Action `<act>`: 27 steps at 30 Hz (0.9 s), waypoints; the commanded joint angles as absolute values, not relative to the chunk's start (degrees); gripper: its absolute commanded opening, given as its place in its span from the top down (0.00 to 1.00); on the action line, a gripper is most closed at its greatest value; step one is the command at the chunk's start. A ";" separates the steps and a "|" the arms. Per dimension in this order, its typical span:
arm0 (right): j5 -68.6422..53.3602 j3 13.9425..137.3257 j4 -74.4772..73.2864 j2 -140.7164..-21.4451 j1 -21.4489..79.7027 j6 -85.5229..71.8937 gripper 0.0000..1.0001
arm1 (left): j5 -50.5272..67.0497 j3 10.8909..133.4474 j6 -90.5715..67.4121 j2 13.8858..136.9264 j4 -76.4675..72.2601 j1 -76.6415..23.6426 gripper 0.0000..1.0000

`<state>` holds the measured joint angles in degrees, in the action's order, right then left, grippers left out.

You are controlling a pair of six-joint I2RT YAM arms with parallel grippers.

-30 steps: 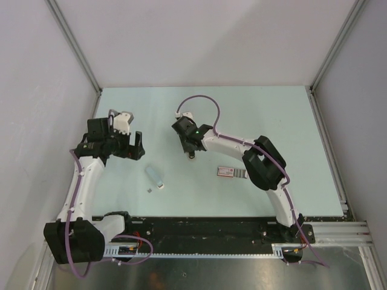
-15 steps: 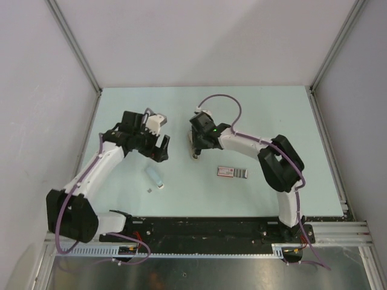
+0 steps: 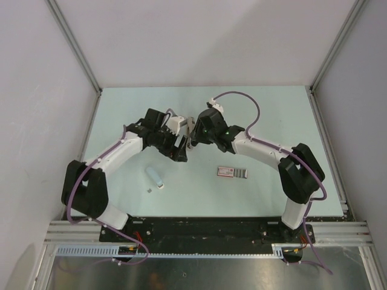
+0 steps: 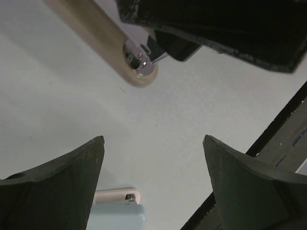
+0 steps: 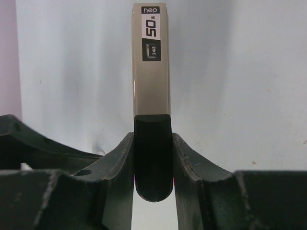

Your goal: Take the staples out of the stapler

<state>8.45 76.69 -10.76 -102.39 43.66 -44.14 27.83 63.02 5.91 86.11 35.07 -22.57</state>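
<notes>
right gripper [image 5: 152,143] is clamped on the stapler [image 5: 151,72]; left gripper [image 4: 152,158] stands wide apart, empty, just beside its metal nose (whether any staples are out, i cannot tell). the unloading seems yet to do.

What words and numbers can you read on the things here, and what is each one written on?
"50": on the white part of the stapler's label, turned sideways.
"24/8": on the small black patch just below it, on the same label.
Brand word at the stapler's far tip: upside down, perhaps "deli", not sure.
Print on the red-and-white box: too small to read.
</notes>
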 commanded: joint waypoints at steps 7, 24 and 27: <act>7.16 73.80 -0.94 -97.43 44.15 -49.74 1.00 | 29.98 67.93 4.83 92.23 30.10 -23.55 0.12; 3.86 69.46 5.78 -95.76 44.89 -54.51 1.00 | 32.83 67.33 10.19 94.14 29.21 -23.49 0.42; 3.20 69.32 6.17 -95.86 45.18 -55.09 1.00 | 32.79 67.22 10.44 93.88 29.24 -23.43 0.51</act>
<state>4.40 68.69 -1.08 -99.68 44.64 -52.90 30.46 66.24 8.08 95.02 30.46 -23.29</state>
